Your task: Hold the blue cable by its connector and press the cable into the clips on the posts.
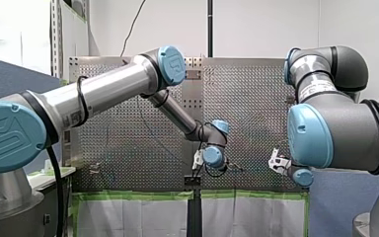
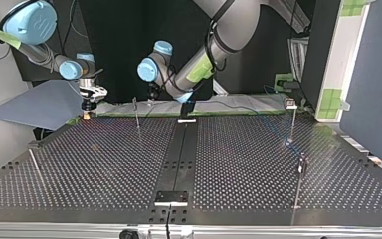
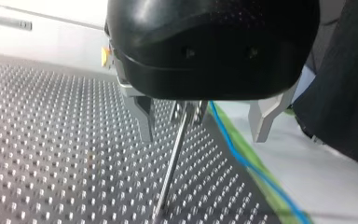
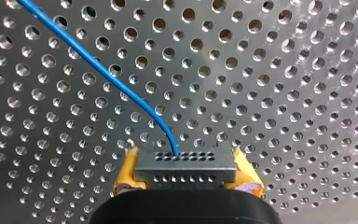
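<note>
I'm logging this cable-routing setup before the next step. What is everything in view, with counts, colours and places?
perforated metal table: one, grey, under both arms.
thin metal posts: at least three, silver, upright on the table.
thin blue cable: one, blue, running over the table.
grey block connector: one, grey, at the cable's end.
green tape: strips, green, along the table's edge.
left gripper: one, black with metal fingers, open, a post between its fingers.
right gripper: one, yellow pads, shut on the connector.
</note>
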### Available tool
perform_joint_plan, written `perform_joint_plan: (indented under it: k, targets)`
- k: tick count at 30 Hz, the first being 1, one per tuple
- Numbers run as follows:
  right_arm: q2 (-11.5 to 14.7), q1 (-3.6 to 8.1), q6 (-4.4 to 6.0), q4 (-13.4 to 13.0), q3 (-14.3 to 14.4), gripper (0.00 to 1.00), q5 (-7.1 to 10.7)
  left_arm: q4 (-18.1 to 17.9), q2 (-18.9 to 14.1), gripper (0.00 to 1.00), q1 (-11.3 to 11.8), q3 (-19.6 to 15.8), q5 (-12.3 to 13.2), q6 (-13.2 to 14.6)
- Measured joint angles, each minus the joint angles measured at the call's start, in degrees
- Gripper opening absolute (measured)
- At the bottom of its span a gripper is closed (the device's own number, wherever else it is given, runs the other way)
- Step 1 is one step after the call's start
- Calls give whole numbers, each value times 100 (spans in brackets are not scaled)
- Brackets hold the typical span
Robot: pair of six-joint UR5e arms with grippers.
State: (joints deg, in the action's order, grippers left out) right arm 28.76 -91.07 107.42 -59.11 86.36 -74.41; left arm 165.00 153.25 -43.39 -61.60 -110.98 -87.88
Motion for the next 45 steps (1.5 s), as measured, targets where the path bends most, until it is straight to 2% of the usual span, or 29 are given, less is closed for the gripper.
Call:
perform_joint_plan:
  k: [6, 12, 21, 24, 29, 45]
  targets:
    - [0, -10, 0, 8, 0, 0, 2, 252, -84, 100, -141, -111, 21, 29]
    - [-2, -21, 0, 20, 0, 0, 4, 299, -89, 100, -347, -116, 130, 14]
    - [0, -53, 0, 31, 0, 0, 4, 102, -89, 100, -485, -86, 298, -334]
    - [1, -54, 0, 36, 0, 0, 5, -16, -86, 100, -489, -86, 267, -480]
    - [1, -61, 0, 38, 0, 0, 2, -255, -82, 100, -490, -88, 71, -668]
    - [-2, -80, -8, 45, -1, 0, 5, -363, 228, 100, -445, -92, -71, -697]
